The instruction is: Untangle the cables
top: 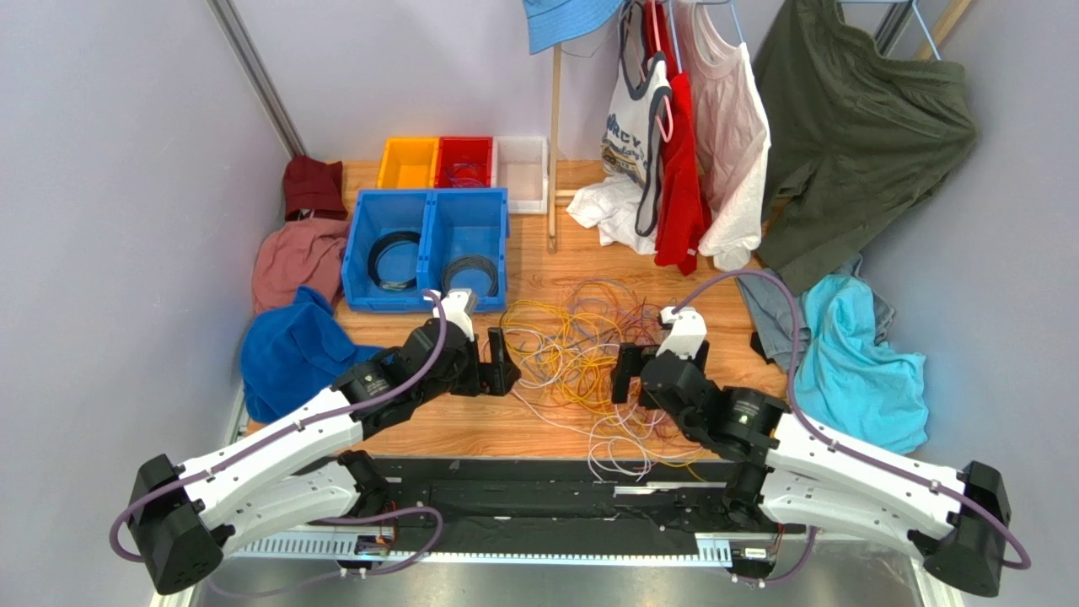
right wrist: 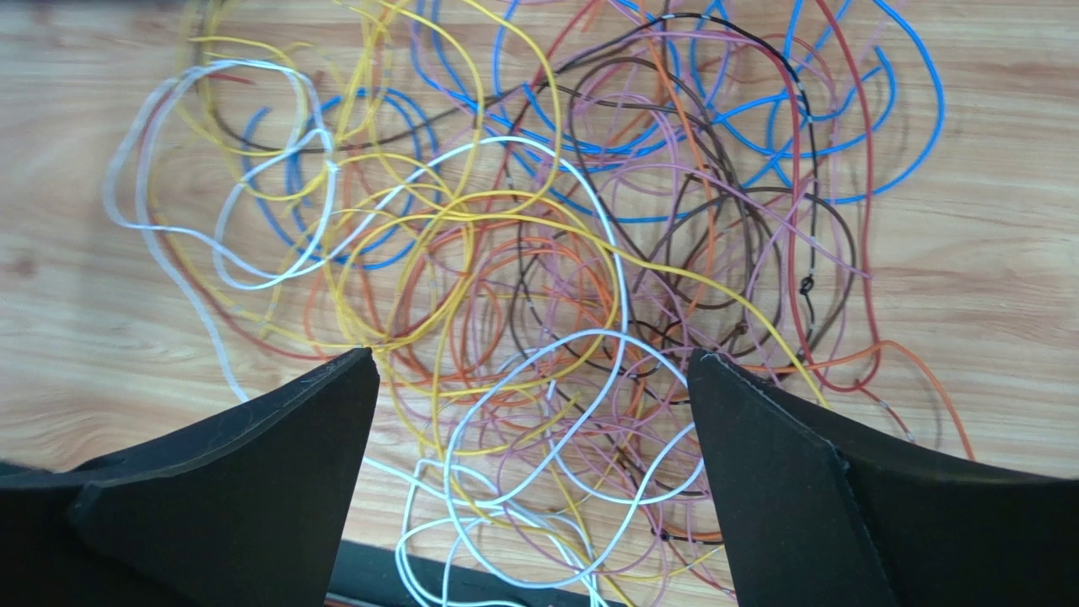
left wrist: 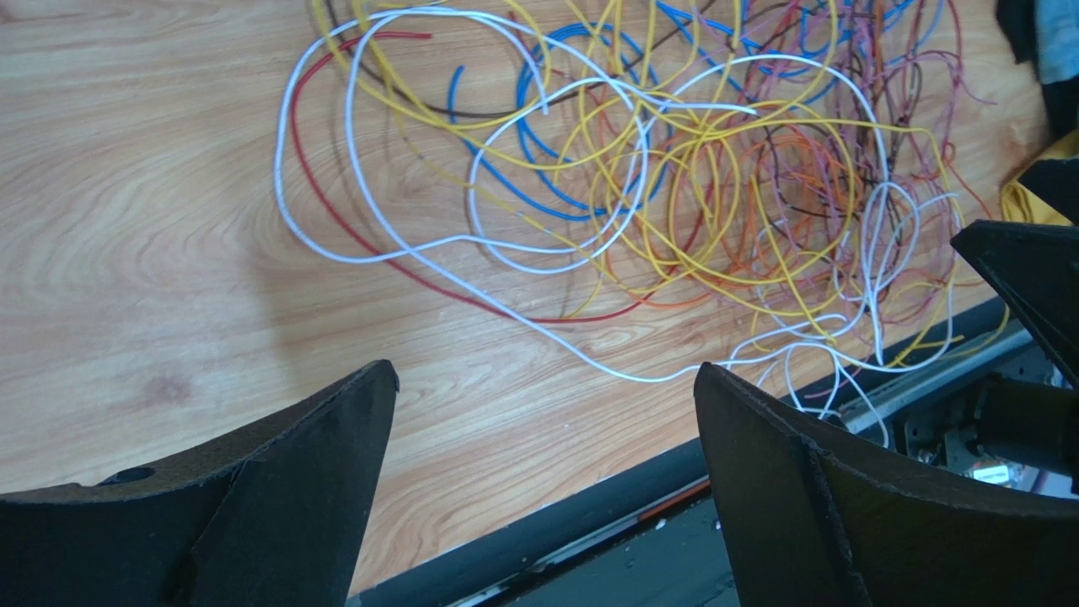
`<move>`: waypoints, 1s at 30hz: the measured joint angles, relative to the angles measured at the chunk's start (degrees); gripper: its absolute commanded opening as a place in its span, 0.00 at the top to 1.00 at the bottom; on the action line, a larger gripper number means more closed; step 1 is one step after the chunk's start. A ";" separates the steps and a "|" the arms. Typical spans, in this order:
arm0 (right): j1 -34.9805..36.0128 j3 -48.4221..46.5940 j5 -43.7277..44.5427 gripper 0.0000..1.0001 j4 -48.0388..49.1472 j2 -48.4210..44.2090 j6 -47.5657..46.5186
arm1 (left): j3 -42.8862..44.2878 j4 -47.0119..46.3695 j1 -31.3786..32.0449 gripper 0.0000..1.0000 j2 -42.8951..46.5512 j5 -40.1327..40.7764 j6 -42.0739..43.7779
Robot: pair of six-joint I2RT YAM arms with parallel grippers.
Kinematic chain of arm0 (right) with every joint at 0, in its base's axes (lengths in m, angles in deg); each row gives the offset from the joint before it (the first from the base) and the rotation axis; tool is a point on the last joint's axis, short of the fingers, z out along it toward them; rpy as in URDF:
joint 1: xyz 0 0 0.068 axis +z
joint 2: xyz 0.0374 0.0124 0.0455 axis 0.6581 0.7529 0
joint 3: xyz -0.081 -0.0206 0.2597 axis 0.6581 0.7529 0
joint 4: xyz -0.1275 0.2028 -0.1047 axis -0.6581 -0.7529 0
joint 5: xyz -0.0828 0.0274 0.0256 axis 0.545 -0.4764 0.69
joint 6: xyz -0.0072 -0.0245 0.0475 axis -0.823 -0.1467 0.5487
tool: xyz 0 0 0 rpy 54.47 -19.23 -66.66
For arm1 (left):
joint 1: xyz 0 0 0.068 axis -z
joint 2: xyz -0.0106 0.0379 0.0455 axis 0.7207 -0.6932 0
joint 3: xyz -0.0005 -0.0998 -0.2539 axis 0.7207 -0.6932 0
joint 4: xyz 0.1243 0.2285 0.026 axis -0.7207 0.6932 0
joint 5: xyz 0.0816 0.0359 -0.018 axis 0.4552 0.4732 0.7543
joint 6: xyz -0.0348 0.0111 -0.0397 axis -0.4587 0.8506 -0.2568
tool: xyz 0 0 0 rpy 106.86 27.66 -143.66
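Item, cables (top: 573, 348): lying tangled on the wooden table (top: 557, 259), between both arms. Item, left gripper (top: 498, 359) and right gripper (top: 626, 374): reaching inward, hovering low, jaws standing wide apart, holding nothing.

Blue bins (top: 428, 240) just beyond left gripper (top: 503, 359); blue cloth (top: 294, 354) to its left. Turquoise cloth (top: 874, 367) right of right gripper (top: 628, 374); hanging clothes (top: 678, 177) farther back.

Pale grey walls (top: 127, 152) enclose a wooden table (top: 570, 259); a clothes rack (top: 554, 139) with hung garments (top: 861, 127) stands at its far edge.
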 measured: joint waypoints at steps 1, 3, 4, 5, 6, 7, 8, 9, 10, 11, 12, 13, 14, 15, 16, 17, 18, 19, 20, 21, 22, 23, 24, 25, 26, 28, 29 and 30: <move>0.00 0.81 -0.59 0.04 0.52 -1.97 -0.20 | -0.42 -1.03 0.00 0.05 0.00 -0.61 0.22; 0.00 2.36 -1.22 0.04 1.66 -5.05 -0.33 | -1.68 -3.78 0.00 0.08 -0.04 -2.51 0.66; 0.00 3.17 -1.27 0.04 2.08 -6.25 -0.35 | -2.36 -5.25 0.00 0.09 -0.20 -3.56 0.79; 0.00 4.04 -1.27 0.04 2.21 -7.28 -0.31 | -2.86 -6.95 0.11 0.10 -0.76 -4.79 0.85; 0.00 4.57 -1.27 0.04 2.16 -7.85 -0.31 | -2.91 -7.89 0.33 0.11 -1.53 -5.38 0.85; 0.00 4.98 -1.27 0.05 2.10 -8.24 -0.20 | -2.84 -9.62 0.83 0.12 -2.91 -5.70 0.90; 0.00 5.16 -1.27 0.05 1.97 -8.41 -0.15 | -2.45 -10.19 1.33 0.12 -4.28 -5.86 0.94; 0.00 5.22 -1.27 0.05 1.55 -8.57 -0.11 | -0.74 -9.86 2.75 0.12 -7.17 -5.57 1.16; 0.00 5.22 -1.27 0.05 1.46 -8.70 -0.07 | 0.72 -9.92 3.82 0.12 -9.38 -5.38 1.40; 0.00 5.22 -1.25 0.05 1.40 -8.81 0.07 | 3.13 -9.22 5.66 0.12 -12.63 -4.22 1.81; 0.00 5.22 -1.25 0.05 1.18 -8.98 0.15 | 6.05 -8.70 7.65 0.12 -15.87 -3.43 2.25; 0.00 5.22 -1.22 0.05 0.92 -9.27 0.28 | 8.68 -8.76 9.55 0.13 -18.93 -2.69 2.54; 0.00 5.22 -1.20 0.05 0.61 -9.46 0.33 | 10.86 -8.96 11.19 0.13 -21.59 -2.10 2.75; 0.00 5.22 -1.20 0.05 0.24 -9.84 0.42 | 12.55 -9.42 12.46 0.13 -23.91 -1.53 2.78; 0.00 5.25 -1.20 0.05 -0.20 -10.34 0.57 | 13.55 -10.19 13.42 0.13 -25.86 -1.27 2.75; 0.00 5.29 -1.20 0.05 -0.42 -10.84 0.68 | 13.92 -10.75 14.03 0.14 -27.54 -1.18 2.69; 0.00 5.46 -1.20 0.05 -0.48 -11.37 0.79 | 13.94 -11.32 14.29 0.14 -29.11 -1.09 2.51; 0.00 5.66 -1.22 0.05 -0.55 -11.78 0.85 | 13.92 -11.47 14.32 0.14 -30.47 -1.01 2.43; 0.00 5.95 -1.22 0.05 -0.63 -12.35 0.96 | 13.92 -11.65 14.27 0.14 -32.09 -0.81 2.27; 0.00 6.25 -1.25 0.05 -0.81 -12.79 1.05 | 13.92 -11.87 14.27 0.14 -33.77 -0.70 2.14; 0.00 6.49 -1.27 0.05 -1.07 -13.11 1.20 | 13.92 -12.04 14.21 0.14 -35.36 -0.66 2.08; 0.00 6.69 -1.27 0.05 -1.18 -13.27 1.27 | 13.94 -12.31 14.12 0.15 -36.74 -0.66 2.03; 0.00 6.91 -1.27 0.05 -1.36 -13.44 1.38 | 13.94 -12.61 14.10 0.14 -38.01 -0.66 2.01; 0.00 7.13 -1.29 0.05 -1.66 -13.46 1.46 | 13.94 -12.96 14.08 0.15 -39.60 -0.70 1.88; 0.00 7.15 -1.29 0.05 -1.73 -13.46 1.53 | 13.94 -13.22 14.08 0.14 -40.57 -0.70 1.81; 0.00 7.17 -1.36 0.05 -1.79 -13.40 1.64 | 13.94 -13.77 14.08 0.15 -42.51 -0.68 1.66; 0.00 7.17 -1.40 0.05 -1.79 -13.40 1.68 | 14.08 -14.10 14.08 0.15 -43.23 -0.42 1.64; 0.00 7.17 -1.44 0.05 -1.81 -13.40 1.75 | 14.62 -14.38 14.08 0.20 -43.52 -0.31 1.57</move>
